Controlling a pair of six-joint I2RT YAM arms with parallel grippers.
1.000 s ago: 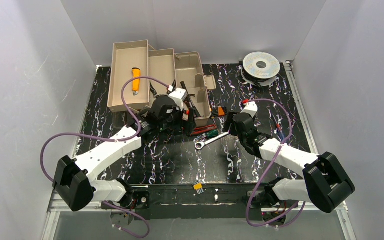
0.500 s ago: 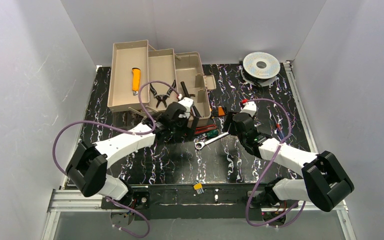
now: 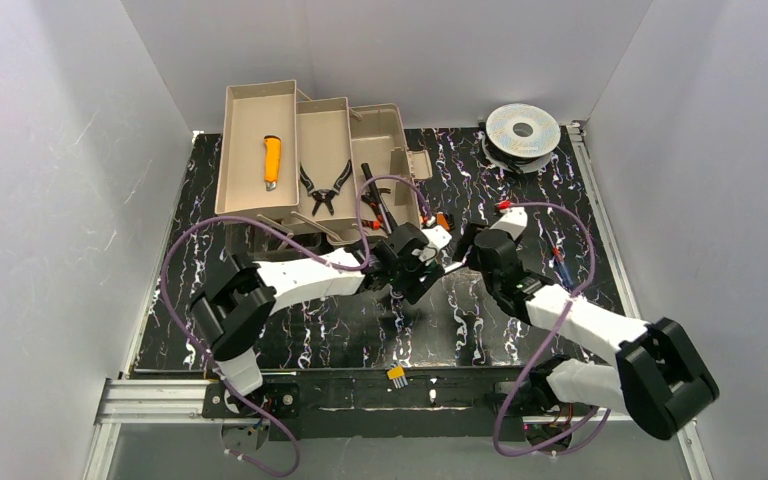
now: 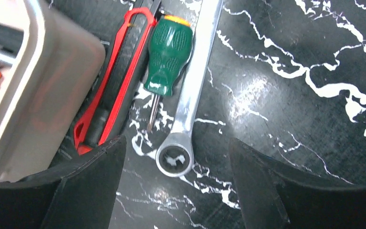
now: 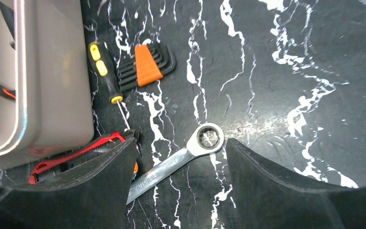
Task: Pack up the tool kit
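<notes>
I see knife (image 3: 272,160) and pliers (image 3: 320,187) in the toolbox (image 3: 250,125); wrench (image 4: 190,95) lies unpacked beside it, my left gripper (image 4: 176,143) and right gripper (image 5: 180,141) gaping, empty.

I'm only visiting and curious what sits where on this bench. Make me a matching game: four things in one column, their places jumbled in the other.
Things
1. orange knife
2. pliers
3. ratchet wrench
4. silver spool

Places
A. far right corner of the table
B. leftmost tray of the toolbox
C. lying on the table beside the green screwdriver
D. middle tray

Pairs: 1-B, 2-D, 3-C, 4-A
</notes>
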